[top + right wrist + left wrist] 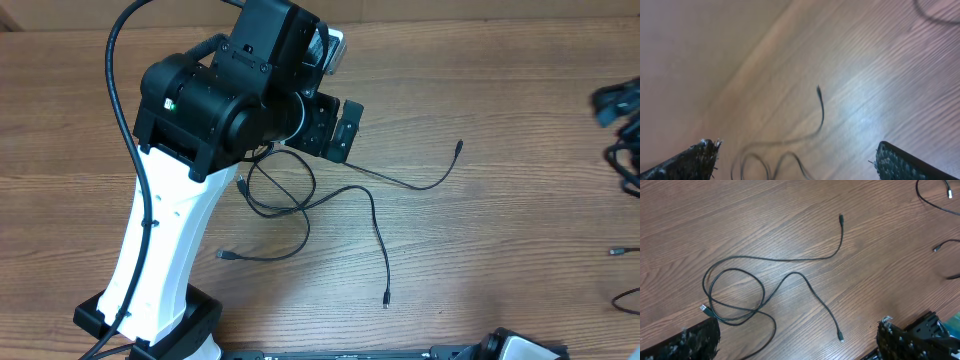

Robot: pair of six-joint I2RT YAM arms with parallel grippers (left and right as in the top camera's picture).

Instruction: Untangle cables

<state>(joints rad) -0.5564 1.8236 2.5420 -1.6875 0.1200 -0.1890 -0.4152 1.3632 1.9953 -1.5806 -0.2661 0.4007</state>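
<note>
Left wrist view: cables [763, 292] seen in part; crossed loops mid-table [500, 80]; three plug ends
Overhead: loops partly hidden under left arm; fourth plug end seen only here; more cords [625, 160] at right edge, count unclear
Right wrist view: blurred; one strand end [818, 91]
Left gripper [795, 325]: fingers spread wide; above loops; empty
Right gripper [795, 146]: spread wide; empty

- You are looking at what seems to be a robot lab.
- A big robot arm [165, 250] stands at a wooden table [520, 120].
- Thin black cables [378, 235] lie loose on it.
</note>
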